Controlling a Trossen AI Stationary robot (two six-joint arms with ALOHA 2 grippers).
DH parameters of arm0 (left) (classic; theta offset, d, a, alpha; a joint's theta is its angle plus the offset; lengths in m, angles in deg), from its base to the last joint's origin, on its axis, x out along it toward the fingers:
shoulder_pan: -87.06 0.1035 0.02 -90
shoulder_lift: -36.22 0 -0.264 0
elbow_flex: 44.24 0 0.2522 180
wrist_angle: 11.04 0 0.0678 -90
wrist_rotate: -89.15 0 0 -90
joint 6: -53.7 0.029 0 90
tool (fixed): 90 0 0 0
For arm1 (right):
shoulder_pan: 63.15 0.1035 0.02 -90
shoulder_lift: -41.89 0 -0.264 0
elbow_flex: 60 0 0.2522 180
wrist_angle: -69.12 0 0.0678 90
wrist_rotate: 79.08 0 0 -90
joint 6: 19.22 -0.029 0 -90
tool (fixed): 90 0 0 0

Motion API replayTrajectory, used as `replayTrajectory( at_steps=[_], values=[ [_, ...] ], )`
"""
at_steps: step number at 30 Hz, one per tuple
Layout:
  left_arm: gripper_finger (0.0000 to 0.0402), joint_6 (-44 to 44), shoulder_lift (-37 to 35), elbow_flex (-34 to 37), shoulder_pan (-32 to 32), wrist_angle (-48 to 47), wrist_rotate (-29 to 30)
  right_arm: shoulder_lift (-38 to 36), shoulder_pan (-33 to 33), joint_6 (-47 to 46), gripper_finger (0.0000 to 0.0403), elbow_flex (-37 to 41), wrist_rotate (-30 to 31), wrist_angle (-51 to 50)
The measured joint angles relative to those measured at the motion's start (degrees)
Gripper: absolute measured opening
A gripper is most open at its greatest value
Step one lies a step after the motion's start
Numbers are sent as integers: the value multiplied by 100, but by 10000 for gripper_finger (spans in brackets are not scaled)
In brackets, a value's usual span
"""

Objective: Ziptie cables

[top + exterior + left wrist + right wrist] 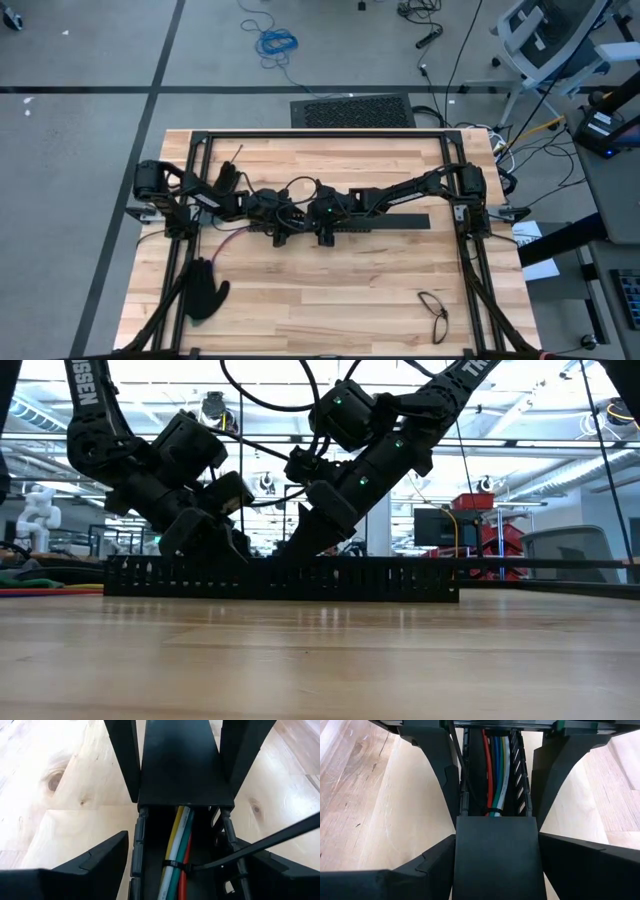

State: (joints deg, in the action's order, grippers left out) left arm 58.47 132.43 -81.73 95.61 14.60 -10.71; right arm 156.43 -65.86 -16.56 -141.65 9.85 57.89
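Both claws straddle the black slotted cable channel (pixel 370 224) mid-tabletop (pixel 330 290): left claw spread, grasping nothing, right claw gripping the channel's sides; ziptied cables (pixel 176 845) lie inside.

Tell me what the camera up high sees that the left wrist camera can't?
Only the high view shows the black glove, the eyeglasses and both whole arms meeting mid-table. Only the left wrist view shows the colored cables lying inside the slotted black bar, with a ziptie looped around them. Both show the wooden table and the left tool.
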Motion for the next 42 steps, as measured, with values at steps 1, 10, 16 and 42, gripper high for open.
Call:
replayTrajectory(
  at_steps=[1, 10, 16, 42],
  values=[
    [299, -23, 1, 1, 0, 5, 1, 0, -1, 0, 247, -1, 0, -2],
    [298, -146, 4, 5, 2, 135, 4, -9, -1, 0, 247, -7, 7, -52],
    [298, -149, -374, 5, 4, 102, 0, -13, -29, -7, 247, -9, -13, -91],
    [298, -148, -744, -2, 5, -741, -126, -13, -103, -2, 247, -9, -28, -104]
  ],
)
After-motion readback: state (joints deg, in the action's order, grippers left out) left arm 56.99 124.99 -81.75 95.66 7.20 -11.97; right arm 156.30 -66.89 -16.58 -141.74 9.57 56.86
